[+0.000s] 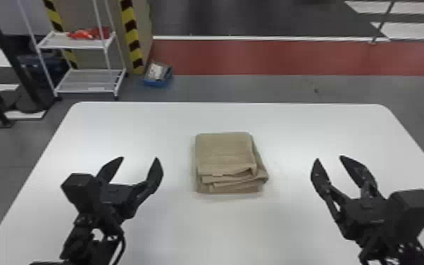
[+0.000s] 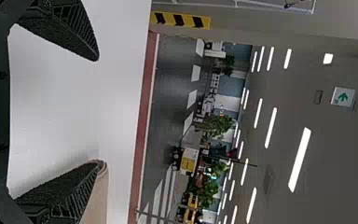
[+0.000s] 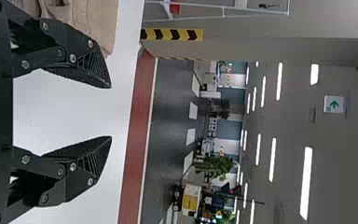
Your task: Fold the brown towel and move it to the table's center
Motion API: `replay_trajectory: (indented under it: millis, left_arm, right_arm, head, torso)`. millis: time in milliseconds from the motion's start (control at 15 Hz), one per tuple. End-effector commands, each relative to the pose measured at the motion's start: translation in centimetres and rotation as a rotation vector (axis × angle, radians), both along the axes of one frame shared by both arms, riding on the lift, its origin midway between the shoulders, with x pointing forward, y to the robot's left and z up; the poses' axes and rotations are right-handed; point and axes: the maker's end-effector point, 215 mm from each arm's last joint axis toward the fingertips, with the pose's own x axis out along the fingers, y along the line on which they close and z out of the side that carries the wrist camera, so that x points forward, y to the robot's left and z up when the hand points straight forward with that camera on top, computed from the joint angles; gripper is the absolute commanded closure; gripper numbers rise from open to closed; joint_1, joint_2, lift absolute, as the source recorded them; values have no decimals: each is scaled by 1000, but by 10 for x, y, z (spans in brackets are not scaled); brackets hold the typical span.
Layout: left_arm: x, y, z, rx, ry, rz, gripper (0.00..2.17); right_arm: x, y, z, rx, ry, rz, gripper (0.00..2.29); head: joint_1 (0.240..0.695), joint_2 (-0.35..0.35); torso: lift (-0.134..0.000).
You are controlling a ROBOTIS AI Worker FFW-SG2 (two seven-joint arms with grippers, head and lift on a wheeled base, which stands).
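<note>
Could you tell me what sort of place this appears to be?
Probably a robotics workshop or light-industrial hall: yellow-and-black hazard striping, a painted red floor lane, and a green-arrow exit-style sign overhead.

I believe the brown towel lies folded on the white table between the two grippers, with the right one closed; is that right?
Not quite: the head view shows the right gripper open, not closed. The brown towel does lie folded on the white table between it and the left gripper.

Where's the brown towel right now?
In the head view, the brown towel lies folded on the white table, near its middle, between the open left gripper and the open right gripper, touching neither.
</note>
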Motion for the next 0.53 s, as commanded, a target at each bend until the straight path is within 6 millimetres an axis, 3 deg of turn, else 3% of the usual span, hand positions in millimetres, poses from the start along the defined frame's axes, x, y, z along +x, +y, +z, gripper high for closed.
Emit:
replay_trajectory:
  millis: [0,267,467]
  left_arm:
    - [-16,31,4,10,-4,54,70]
    - [-32,84,19,35,-27,132,63]
    - [-39,98,20,46,-24,155,60]
  right_arm:
    - [-12,-20,6,30,-46,-29,110]
    - [-28,-21,26,68,-151,-30,110]
    - [-32,-23,22,70,-146,-46,110]
  head:
    - [695,-47]
    - [695,-21]
    - [695,14]
  torso:
    - [-97]
    - [-97]
    - [-97]
